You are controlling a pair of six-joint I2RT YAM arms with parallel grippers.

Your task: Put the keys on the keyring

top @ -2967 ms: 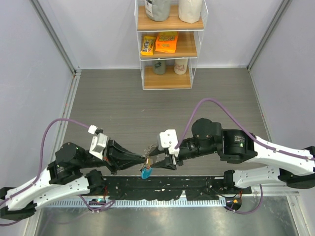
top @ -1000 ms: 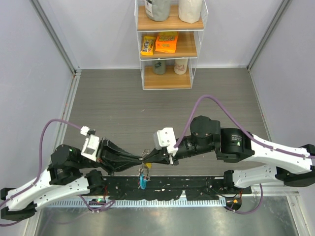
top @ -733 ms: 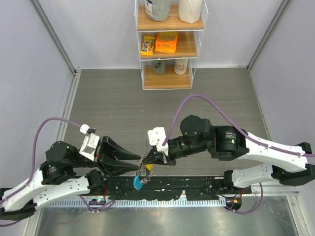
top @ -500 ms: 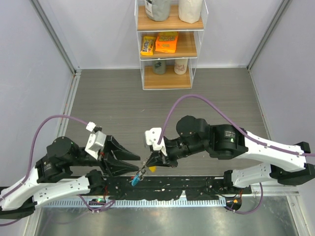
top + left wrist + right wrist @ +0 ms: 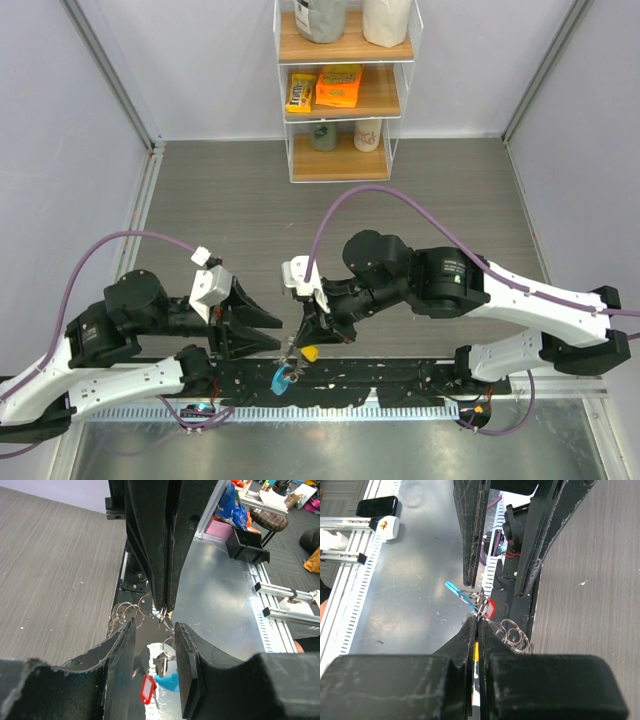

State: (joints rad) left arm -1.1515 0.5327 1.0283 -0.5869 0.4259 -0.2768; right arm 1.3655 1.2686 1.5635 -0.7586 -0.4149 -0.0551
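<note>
Nearest you, over the black rail (image 5: 400, 378), the blue tag (image 5: 282, 378) hangs with the red key (image 5: 148, 689) beside it. Both dangle below the keyring (image 5: 122, 614), whose wire loops bunch just above them. A little farther, your right pincer (image 5: 303, 338) is pressed together on the keyring's wire, and the whole bunch hangs from that pinch, clear of the surface (image 5: 250, 220). Your left pincer (image 5: 275, 336) sits just left of it, spread wide and holding nothing. I'd judge the job partly done: the red key looks threaded, but I cannot tell whether the yellow one is on the wire. You'll likely need the left pincer on the loop to finish. The shelf (image 5: 340, 100) stands far back
</note>
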